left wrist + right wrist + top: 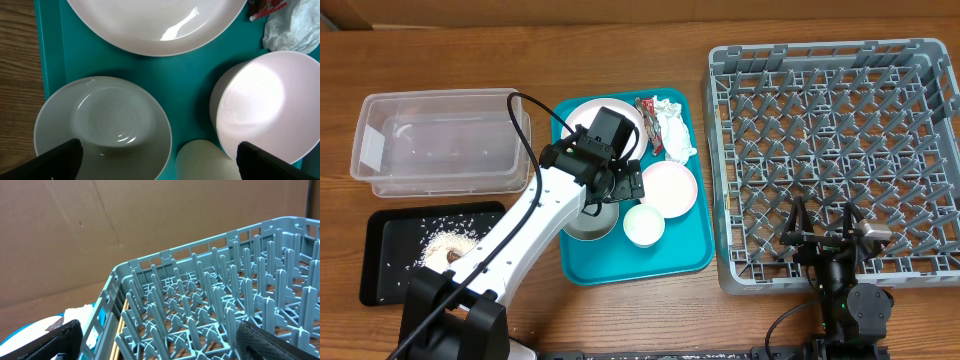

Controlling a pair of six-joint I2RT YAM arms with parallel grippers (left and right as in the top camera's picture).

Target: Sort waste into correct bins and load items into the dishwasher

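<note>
On the teal tray (685, 255) lie a white plate (582, 115), a pale pink bowl (670, 188), a grey-white bowl (588, 225) and a small white cup (644, 224). A crumpled napkin (675, 135) and a red wrapper (646, 108) sit at its far edge. My left gripper (612, 195) hovers open over the dishes. In the left wrist view it (160, 160) straddles the grey-white bowl (102, 125), the cup (205, 160) and the pink bowl (265, 105), holding nothing. My right gripper (823, 225) stands open above the dish rack's (840, 100) near edge, empty.
A clear tub (440, 140) stands at the back left. In front of it a black tray (380, 270) holds scattered rice (445, 245). The rack's upright pegs (225, 305) fill the right wrist view, with the teal tray (30, 330) beyond its left wall.
</note>
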